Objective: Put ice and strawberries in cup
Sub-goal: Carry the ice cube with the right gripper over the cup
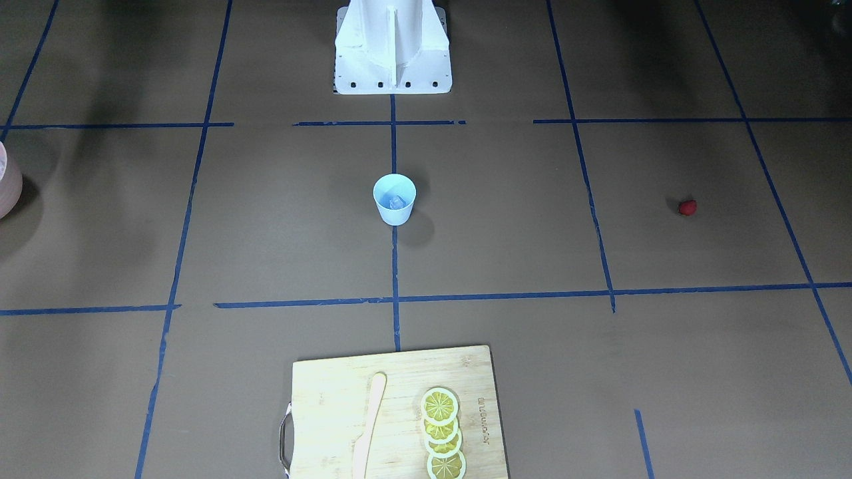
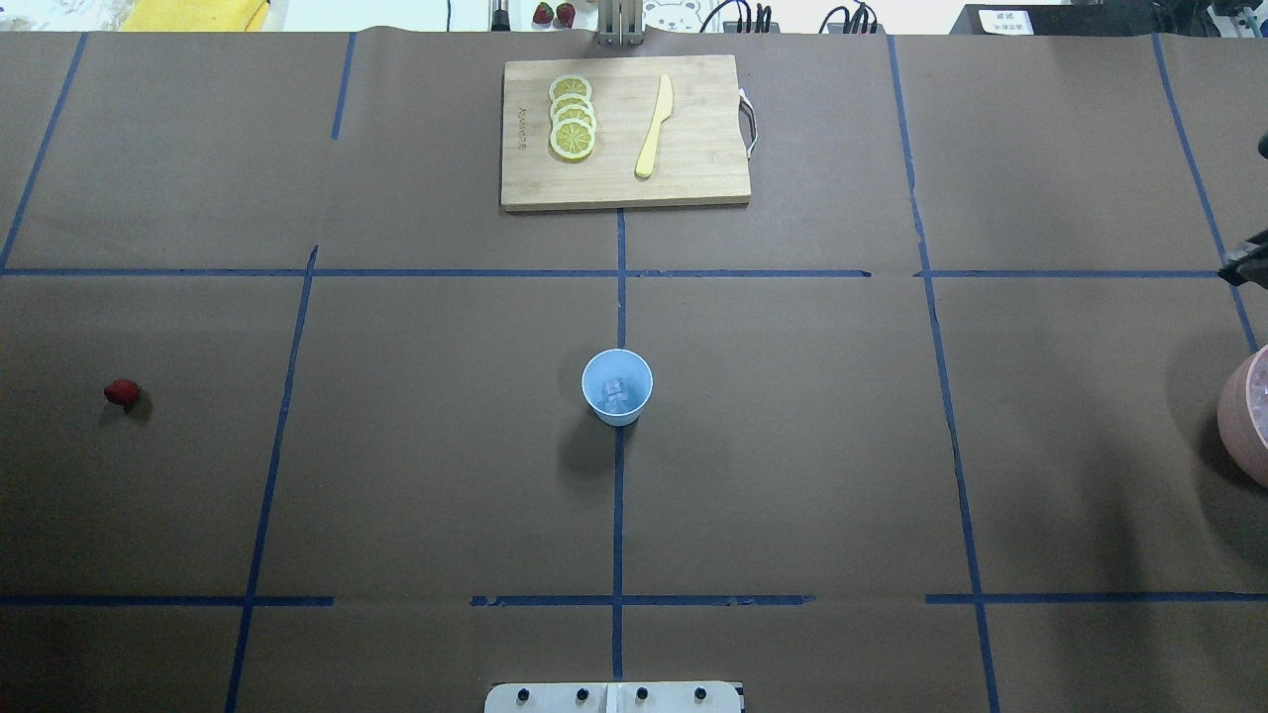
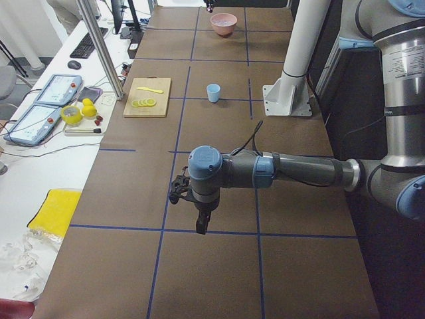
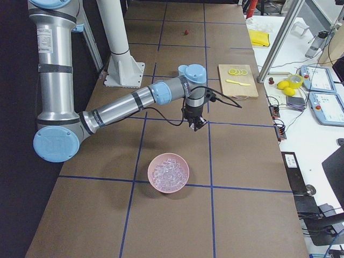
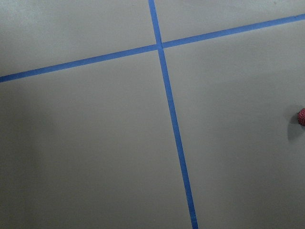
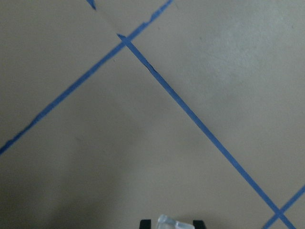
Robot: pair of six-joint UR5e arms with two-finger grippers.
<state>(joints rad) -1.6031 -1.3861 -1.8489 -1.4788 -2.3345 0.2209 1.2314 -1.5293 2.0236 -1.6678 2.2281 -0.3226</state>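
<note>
Matt brown paper over the whole surface (image 2: 446, 475), faintly creased, gridded with smooth blue tape (image 2: 618, 515). Smooth pale-blue plastic for the cup (image 1: 395, 214), low sheen. Clear glossy ice (image 1: 397, 200) inside it and in the smooth pink plastic bowl (image 4: 161, 188). Light bare-looking wood for the cutting board (image 2: 693, 168), metal-looking handle (image 1: 284, 442). Pale matt knife (image 2: 655, 129), wood or plastic, can't tell. Glossy lemon slices (image 2: 573, 124). Dull red strawberry (image 2: 122, 392). White painted metal base (image 1: 393, 53). Satin grey metal arm tubes (image 4: 54, 80), blue plastic caps (image 4: 56, 144).

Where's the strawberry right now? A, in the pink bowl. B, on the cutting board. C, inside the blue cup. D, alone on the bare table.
D: the strawberry lies by itself on the table, well apart from the cup, which has ice inside.
</note>
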